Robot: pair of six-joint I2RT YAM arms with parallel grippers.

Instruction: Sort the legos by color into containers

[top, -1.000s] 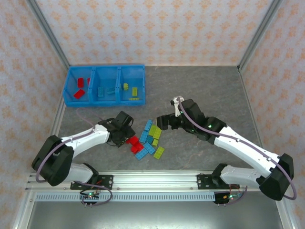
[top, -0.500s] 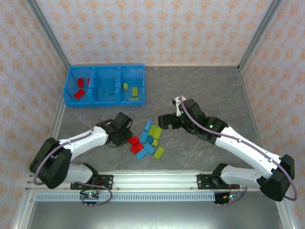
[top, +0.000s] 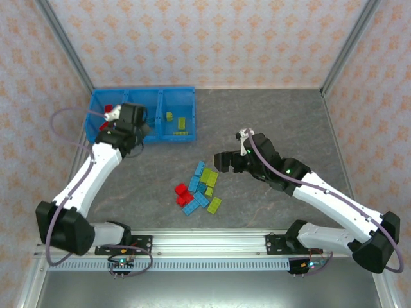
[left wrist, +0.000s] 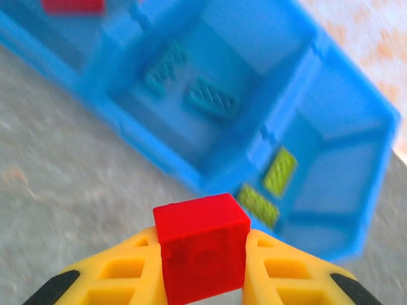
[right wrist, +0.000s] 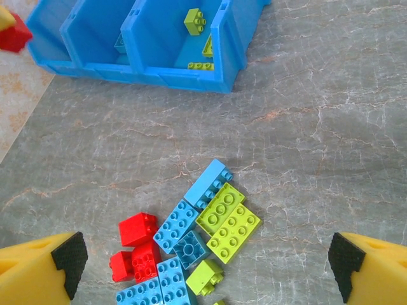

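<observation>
My left gripper (left wrist: 202, 254) is shut on a red lego (left wrist: 202, 244), pinched between its yellow fingers. In the top view it (top: 110, 115) hovers at the front of the blue containers (top: 142, 93), near the left bin. That bin holds red legos (top: 106, 126), the middle one light blue (left wrist: 210, 98) and the right one lime green (left wrist: 280, 171). The loose pile of red, blue and green legos (top: 199, 189) lies mid-table. My right gripper (right wrist: 205, 260) hangs open high up, to the right of the pile (right wrist: 191, 241), with nothing between its fingers.
The containers (right wrist: 172, 79) stand at the back left against the papered wall. A metal rail (top: 205, 244) runs along the near edge by the arm bases. Bare grey tabletop (top: 276, 115) stretches right of the bins.
My left gripper shut on a red lego at the pile, lifted it and swung back-left to the containers. The right arm barely shifted.
</observation>
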